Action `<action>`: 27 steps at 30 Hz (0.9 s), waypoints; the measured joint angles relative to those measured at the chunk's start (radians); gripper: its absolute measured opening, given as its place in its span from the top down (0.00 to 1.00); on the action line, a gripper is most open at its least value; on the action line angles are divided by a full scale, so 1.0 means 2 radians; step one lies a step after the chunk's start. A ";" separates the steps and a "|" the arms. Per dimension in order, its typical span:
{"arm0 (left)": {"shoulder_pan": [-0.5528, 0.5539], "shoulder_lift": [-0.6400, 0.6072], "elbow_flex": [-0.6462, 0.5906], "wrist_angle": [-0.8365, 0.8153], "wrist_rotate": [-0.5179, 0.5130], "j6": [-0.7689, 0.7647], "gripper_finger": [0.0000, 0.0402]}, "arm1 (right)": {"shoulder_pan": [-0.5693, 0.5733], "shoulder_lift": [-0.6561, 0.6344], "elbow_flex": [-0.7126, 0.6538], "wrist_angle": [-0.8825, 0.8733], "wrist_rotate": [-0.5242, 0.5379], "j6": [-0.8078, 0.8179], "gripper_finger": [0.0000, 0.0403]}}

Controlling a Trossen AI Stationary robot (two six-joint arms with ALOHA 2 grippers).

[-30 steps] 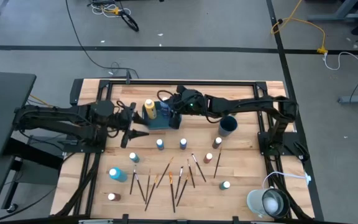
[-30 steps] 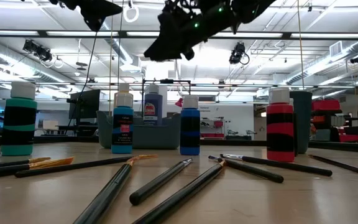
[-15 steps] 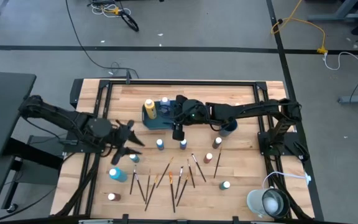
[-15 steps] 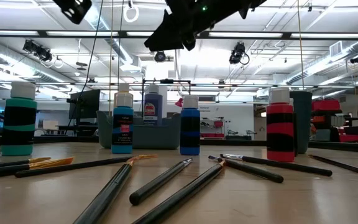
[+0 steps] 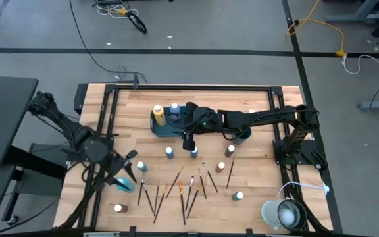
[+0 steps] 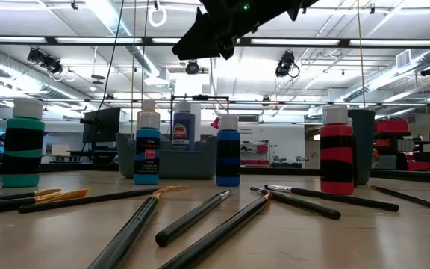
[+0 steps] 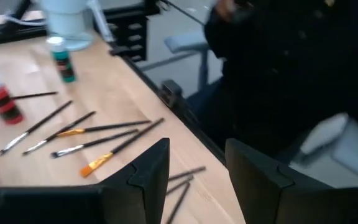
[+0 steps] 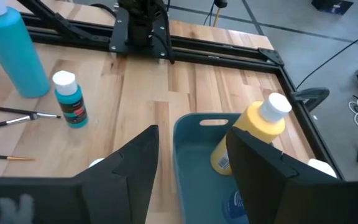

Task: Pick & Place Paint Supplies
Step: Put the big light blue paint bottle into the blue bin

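Though scattered, paintbrushes (image 5: pixel 176 189) lengthwise roughly toward teal tray (image 5: pixel 165 129).

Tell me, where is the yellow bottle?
In the high view, the yellow bottle lies in the teal tray at the table's far middle, just left of the right gripper.

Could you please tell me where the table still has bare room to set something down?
The wood behind the teal tray, along the table's far edge, is bare. The paintbrushes and small bottles crowd the near middle.
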 joint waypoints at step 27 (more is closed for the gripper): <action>-0.086 -0.190 -0.175 0.060 -0.115 -0.018 0.59 | 0.000 0.001 0.000 0.020 0.000 0.001 0.52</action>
